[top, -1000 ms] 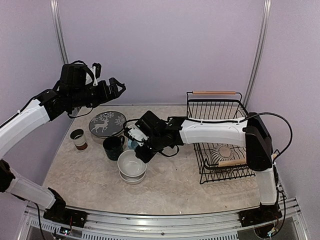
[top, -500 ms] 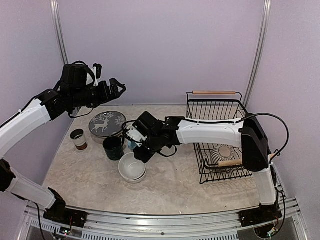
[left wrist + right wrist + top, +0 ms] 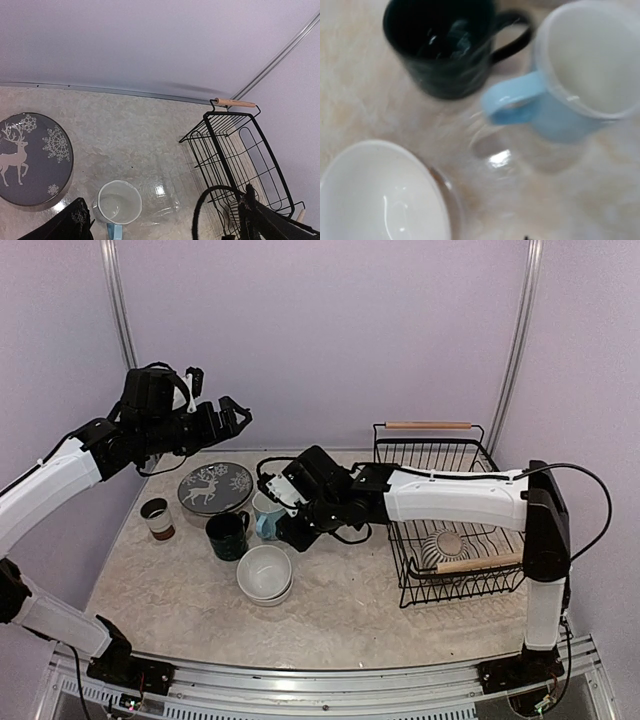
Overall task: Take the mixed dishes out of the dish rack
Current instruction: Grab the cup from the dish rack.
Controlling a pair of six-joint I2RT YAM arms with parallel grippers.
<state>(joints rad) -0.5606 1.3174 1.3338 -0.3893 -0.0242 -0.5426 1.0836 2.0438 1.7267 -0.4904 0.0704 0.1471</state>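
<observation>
Light blue mug (image 3: 266,512) is left standing beside the dark green mug (image 3: 228,534) as the right gripper (image 3: 288,535) is drawn back toward the dish rack (image 3: 428,443), jaw state unclear; left gripper (image 3: 233,412) held agape aloft

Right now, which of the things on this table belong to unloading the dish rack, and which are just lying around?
Part of the job: dish rack; striped dish inside it; and, set out on the table, deer plate, brown-white cup, dark green mug, light blue mug, white bowls.
Just there: the table itself and the upright poles at the back wall.
</observation>
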